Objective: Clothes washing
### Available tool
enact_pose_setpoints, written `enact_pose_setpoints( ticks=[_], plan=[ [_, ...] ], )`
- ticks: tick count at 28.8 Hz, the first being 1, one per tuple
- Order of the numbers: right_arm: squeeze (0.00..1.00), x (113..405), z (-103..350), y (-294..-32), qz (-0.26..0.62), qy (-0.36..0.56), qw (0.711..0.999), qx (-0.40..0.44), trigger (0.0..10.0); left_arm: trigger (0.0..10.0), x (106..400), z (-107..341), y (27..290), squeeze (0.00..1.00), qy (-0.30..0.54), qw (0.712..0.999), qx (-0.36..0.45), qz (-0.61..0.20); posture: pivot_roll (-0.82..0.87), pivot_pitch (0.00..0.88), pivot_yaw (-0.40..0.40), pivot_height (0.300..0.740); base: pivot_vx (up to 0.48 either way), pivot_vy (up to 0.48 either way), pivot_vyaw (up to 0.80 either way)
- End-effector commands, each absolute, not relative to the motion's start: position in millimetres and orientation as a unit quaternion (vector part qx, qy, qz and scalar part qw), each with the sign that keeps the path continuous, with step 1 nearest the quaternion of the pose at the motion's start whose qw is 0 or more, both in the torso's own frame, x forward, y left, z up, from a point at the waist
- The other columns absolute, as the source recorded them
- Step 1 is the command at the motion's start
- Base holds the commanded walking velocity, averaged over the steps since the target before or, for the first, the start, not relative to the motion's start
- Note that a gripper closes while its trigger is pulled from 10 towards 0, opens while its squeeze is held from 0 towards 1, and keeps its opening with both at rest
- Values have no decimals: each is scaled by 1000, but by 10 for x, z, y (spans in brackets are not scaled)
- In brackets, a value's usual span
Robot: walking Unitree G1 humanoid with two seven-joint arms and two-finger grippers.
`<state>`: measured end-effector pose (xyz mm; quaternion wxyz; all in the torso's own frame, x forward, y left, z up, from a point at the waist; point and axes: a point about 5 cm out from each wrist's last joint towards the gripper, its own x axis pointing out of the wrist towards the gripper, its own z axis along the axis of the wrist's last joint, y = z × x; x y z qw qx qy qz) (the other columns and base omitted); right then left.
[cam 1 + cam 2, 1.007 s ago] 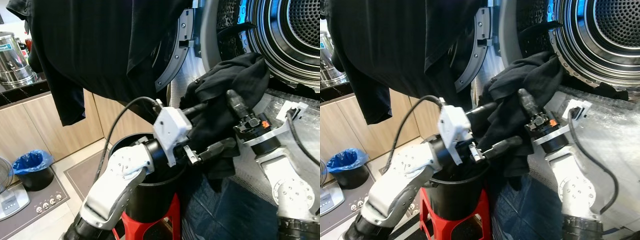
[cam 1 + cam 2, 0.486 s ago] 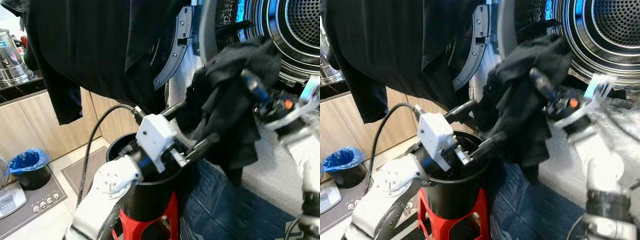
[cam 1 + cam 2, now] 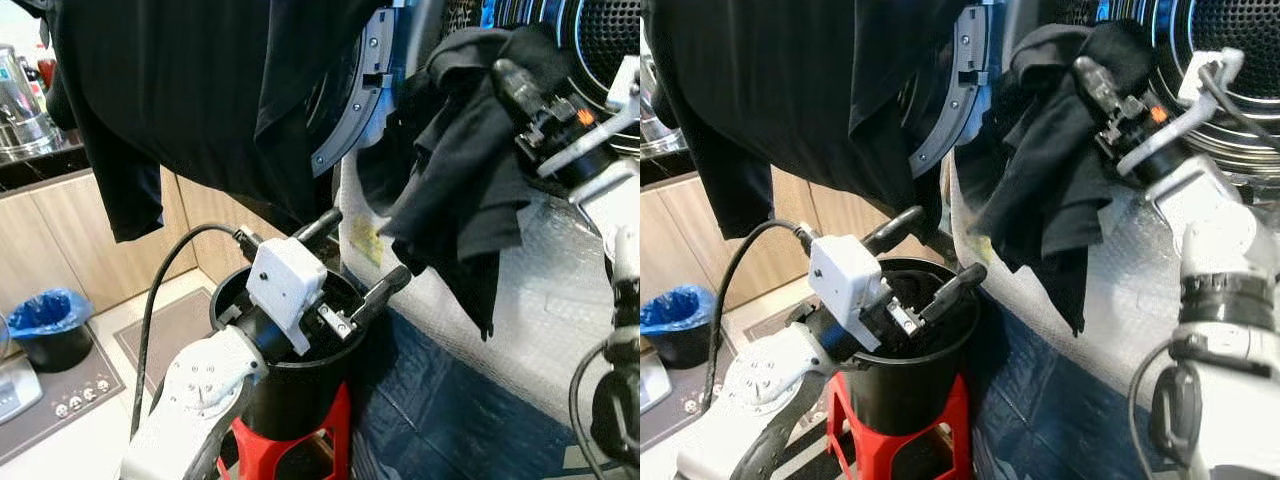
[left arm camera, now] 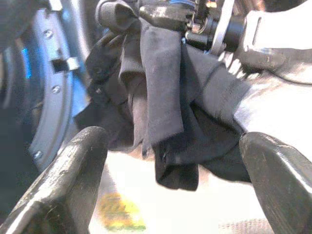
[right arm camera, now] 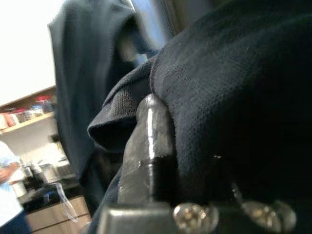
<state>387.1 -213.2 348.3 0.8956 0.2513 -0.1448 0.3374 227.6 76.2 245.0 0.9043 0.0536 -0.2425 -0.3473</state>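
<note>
Lifted higher since a second ago, the right gripper is clamping its jaws on the black garment beside the washer drum; the left gripper, jaws apart, is hovering over the black bucket.

Red stool on the floor — black bucket atop it.

wooden cabinets, tiled floor, blue-lined bin
</note>
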Motion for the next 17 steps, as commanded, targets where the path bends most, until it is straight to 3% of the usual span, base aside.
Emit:
enact_pose_setpoints(
  ticks=[1, 13, 14, 16, 17],
  plan=[
    [0, 3882, 3671, -2223, 298, -161, 910, 239, 10000, 10000, 2210, 2473, 755, 0, -245, 905, 48, -343, 28, 0, -108, 740, 0, 0, 0],
    [0, 3952, 3761, -2247, 276, -153, 918, 242, 10000, 10000, 2157, 2462, 755, 0, -234, 912, 42, -334, 27, 0, -112, 740, 0, 0, 0],
    [0, 4008, 3940, -2287, 176, -159, 935, 263, 10000, 10000, 2094, 2411, 738, 0, -221, 920, 27, -322, 27, 110, -180, 740, 0, 0, 0],
    [0, 4025, 4188, -2330, 29, -160, 940, 300, 10000, 10000, 1997, 2347, 718, 0, -200, 932, 4, -301, 27, 110, -180, 740, 0, 0, 0],
    [0, 4025, 4188, -2330, 29, -160, 940, 300, 10000, 10000, 1997, 2347, 718, 0, -200, 932, 4, -301, 27, 110, -180, 740, 0, 0, 0]
  ],
)
